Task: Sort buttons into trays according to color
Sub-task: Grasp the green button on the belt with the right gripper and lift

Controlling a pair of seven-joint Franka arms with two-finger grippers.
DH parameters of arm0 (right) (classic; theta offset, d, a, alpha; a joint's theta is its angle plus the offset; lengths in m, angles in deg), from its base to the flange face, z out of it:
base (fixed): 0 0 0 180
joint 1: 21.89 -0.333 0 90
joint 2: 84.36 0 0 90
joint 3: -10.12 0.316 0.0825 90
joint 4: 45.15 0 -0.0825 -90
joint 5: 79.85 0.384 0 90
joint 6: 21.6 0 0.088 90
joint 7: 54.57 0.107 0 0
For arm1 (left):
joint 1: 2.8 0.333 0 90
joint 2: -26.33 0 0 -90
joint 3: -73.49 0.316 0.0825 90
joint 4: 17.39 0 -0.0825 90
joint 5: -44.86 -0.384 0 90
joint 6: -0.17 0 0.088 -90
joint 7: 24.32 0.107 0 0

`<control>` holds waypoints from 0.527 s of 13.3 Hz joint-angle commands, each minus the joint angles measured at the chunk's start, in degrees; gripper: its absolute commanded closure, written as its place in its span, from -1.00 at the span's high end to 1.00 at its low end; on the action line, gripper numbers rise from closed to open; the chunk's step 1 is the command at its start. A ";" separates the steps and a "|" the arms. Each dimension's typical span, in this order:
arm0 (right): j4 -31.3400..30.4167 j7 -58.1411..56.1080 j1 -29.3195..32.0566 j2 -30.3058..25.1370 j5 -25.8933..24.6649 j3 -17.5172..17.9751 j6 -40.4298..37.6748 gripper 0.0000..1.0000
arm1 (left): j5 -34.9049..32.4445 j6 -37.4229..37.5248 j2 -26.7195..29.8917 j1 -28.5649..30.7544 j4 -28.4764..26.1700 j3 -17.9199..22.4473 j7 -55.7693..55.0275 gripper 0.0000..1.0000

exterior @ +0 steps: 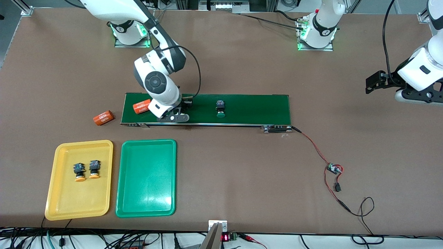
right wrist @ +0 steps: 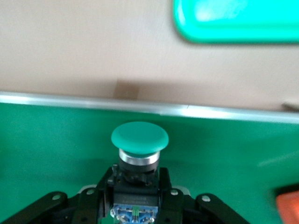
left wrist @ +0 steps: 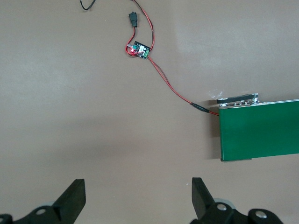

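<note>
table [exterior: 242,166]: we see a matt brown top, cloth-like
conveyor belt [exterior: 256,109]: matt dark-green surface, shiny metal edge rail
green tray [exterior: 147,207]: glossy smooth plastic, we see glare
yellow tray [exterior: 60,204]: smooth plastic, duller sheen
green button [right wrist: 139,136]: smooth satin plastic cap, bright metal collar
orange cylinders [exterior: 103,118]: smooth printed wrap

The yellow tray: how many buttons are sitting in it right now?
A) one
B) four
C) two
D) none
C: the yellow tray holds two buttons with orange caps, one beside the other, while the green tray next to it has none in it.
</note>
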 commanded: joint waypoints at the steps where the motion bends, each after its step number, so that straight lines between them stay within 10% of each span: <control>1: 4.08 -3.36 2.58 -0.27 -0.66 -2.01 -0.73 -0.91 | -0.54 0.17 1.65 0.54 -1.46 -0.70 0.50 1.00; 7: 17.26 -12.95 3.37 8.50 -0.66 -10.10 -0.91 -0.91 | -0.89 0.96 1.82 0.54 -1.64 -0.70 0.50 1.00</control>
